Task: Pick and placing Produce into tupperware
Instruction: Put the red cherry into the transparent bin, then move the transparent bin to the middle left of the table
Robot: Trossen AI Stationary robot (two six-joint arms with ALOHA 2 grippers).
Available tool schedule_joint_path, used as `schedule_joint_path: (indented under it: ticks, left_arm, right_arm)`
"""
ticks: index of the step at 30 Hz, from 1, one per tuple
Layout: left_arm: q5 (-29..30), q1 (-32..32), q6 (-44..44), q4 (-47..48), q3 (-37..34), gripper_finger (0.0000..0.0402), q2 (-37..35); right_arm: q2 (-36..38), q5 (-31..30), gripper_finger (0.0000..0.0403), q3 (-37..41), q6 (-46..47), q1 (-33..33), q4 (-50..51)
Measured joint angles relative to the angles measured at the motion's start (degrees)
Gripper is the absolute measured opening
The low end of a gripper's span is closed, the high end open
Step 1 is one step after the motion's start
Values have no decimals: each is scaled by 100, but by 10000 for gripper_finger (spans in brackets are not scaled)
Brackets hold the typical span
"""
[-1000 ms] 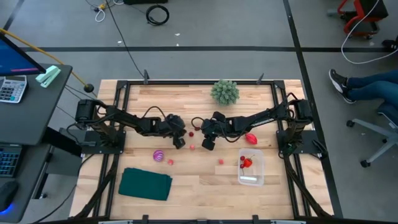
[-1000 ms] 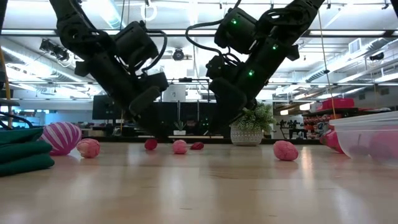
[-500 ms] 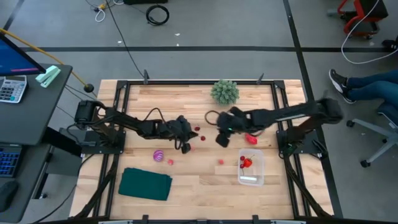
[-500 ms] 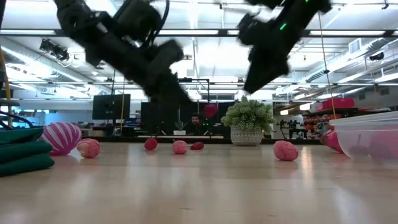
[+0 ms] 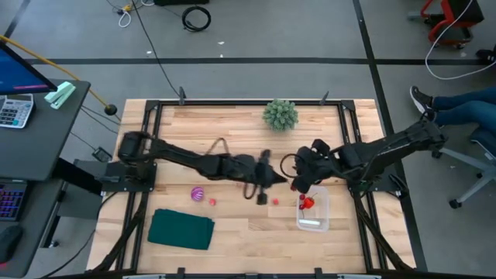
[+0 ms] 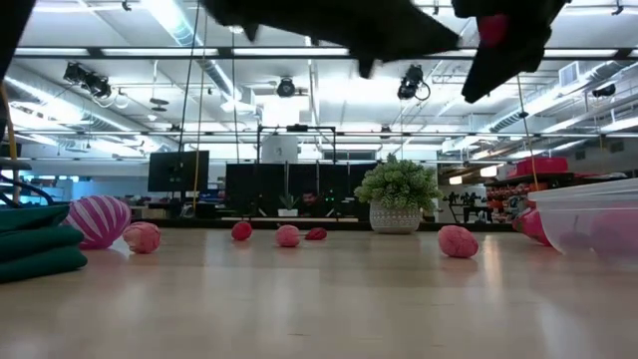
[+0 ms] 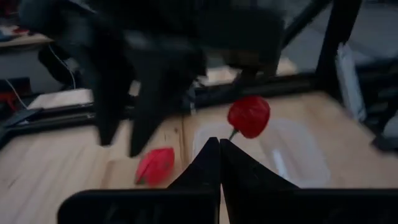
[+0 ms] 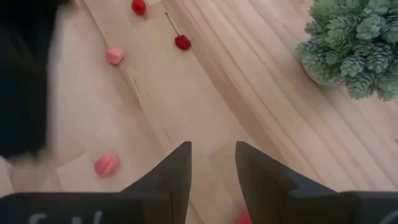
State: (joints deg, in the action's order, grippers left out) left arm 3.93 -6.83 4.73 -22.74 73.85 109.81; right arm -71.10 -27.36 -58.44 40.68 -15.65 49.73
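Wooden tabletop (image 5: 232, 225) inside a black frame; we see both arms reaching toward the middle-right.

Left gripper (image 5: 265, 177) is stretched far across the tabletop, just left of the tupperware (image 5: 313, 208). Its wrist view shows the fingers (image 7: 211, 163) pressed tip to tip, closed, the short stem of a red berry held between them. Ahead of it that berry (image 7: 249, 116) hangs over the tub, and a larger red piece (image 7: 155, 165) lies on the wood beside the tub.

Right gripper (image 5: 301, 184) sits at the tupperware's far-left corner, raised off the tabletop. Its fingers (image 8: 176, 169) stand slightly apart with only wood showing in the gap; in the low view a red piece (image 6: 492, 28) shows at its tip, so we cannot tell whether it is gripping.

Tupperware is at the near-right of the tabletop with red pieces (image 5: 307, 203) already inside. Loose produce: purple-striped ball (image 5: 198, 193) and a pink berry (image 5: 211, 201) left of centre, another berry (image 5: 274, 201) left of the tub.

Green plant (image 5: 280, 114) at the far edge, dark green cloth (image 5: 182, 229) near-left.
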Motion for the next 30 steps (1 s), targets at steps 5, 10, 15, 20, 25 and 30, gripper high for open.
schedule_joint_path:
  ticks: [5,10,15,20,25,30]
  left_arm:
    - [-144,13,96,443,1335,4,1173]
    - [-464,11,120,1044,2387,4,2052]
    - [-437,20,86,1167,2672,17,2383]
    - [-410,37,71,1230,2672,37,2394]
    - [-379,42,320,1425,2670,51,2404]
    - [-382,42,346,1462,2653,71,2410]
  right_arm:
    - [86,-106,132,-2,-21,-27,70]
    - [91,-367,132,23,-322,-46,449]
    - [32,-461,132,26,-348,-43,938]
    - [2,-589,132,75,64,-43,1091]
    - [-3,-630,132,274,248,-40,995]
    - [4,-677,132,509,365,-36,828]
